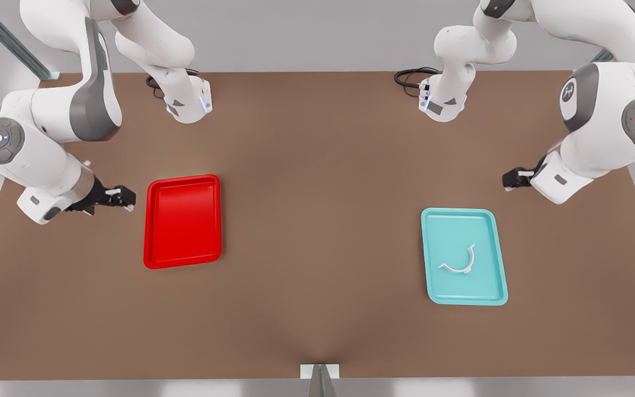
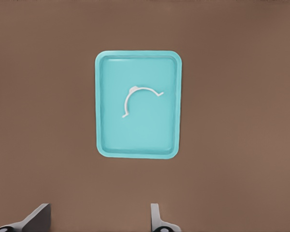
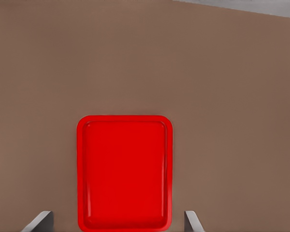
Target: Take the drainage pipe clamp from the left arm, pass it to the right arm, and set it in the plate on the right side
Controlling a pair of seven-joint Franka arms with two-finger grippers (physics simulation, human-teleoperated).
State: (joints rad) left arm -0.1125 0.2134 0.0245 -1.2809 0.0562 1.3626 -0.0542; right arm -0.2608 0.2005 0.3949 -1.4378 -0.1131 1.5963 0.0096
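The pipe clamp lay inside the teal tray, in the lower right part of the front view, curved like a half ring with its open side facing up and to the front view's left. It rested on the tray floor, apart from the rim on every side. In the left wrist view the clamp sat near the middle of that teal tray, with brown table all around.

The left gripper hovered at the front view's right, above and to the right of the teal tray, touching nothing. Its fingers stood spread wide apart and empty.

The red plate sat left of centre in the front view, with nothing lying in it. The right gripper hung just beside the plate's left edge, near its upper corner, clear of it. In the right wrist view its fingertips were parted wide on either side of the red plate, holding nothing.
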